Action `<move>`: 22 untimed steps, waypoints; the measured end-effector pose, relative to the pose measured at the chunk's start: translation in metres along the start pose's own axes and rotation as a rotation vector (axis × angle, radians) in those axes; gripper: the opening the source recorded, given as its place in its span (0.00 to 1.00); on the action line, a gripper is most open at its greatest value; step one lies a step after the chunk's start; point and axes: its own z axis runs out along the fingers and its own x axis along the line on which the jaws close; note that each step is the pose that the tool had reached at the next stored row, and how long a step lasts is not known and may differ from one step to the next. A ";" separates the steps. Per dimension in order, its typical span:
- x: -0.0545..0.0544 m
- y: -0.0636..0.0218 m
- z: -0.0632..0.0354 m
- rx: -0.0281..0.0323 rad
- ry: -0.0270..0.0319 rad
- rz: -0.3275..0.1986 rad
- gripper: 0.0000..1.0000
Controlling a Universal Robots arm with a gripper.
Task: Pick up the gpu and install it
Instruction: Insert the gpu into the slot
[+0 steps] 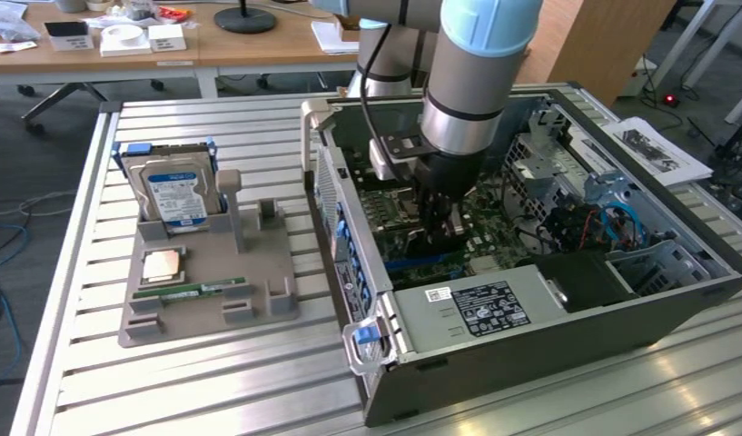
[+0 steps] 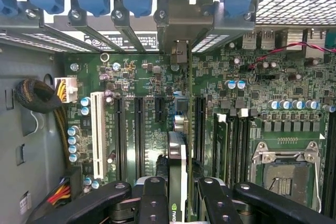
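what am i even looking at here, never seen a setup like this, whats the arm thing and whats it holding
It is a robot arm with a pale blue and silver body, ending in a black gripper. One picture is taken from off the arm; it shows the arm reaching into an open grey computer case on a slatted metal table. The other comes from a camera on the wrist, looking down at the green motherboard. The gripper is shut on the gpu, a thin card seen edge-on above the slots. Beside the case, a grey holder carries a silver hard drive with a blue label and a narrow green RAM stick.
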 end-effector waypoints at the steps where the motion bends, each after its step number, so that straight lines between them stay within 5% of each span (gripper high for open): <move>1: 0.000 0.0000 0.0003 0.0000 0.0001 0.000 0.27; 22: 0.000 0.0012 0.0043 0.0004 0.0005 0.012 0.27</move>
